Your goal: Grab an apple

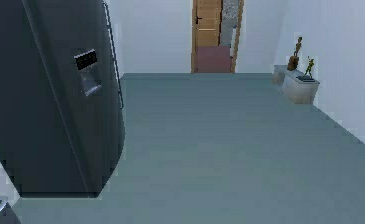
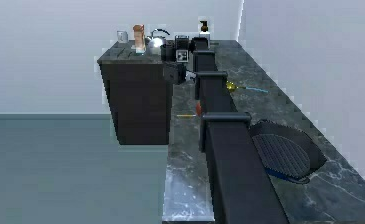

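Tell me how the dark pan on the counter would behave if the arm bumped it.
The pan looks wide, low and rigid, so it would probably slide rather than tip. The counter looks polished, so a push may send it skidding. It lies close beside the arm, so a bump seems possible.

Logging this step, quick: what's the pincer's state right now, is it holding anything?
Pincer: cannot be told. It is at the far end of the counter, with small things standing at or behind it, so whether it holds anything is unclear.

Even, bright light — soft shadows
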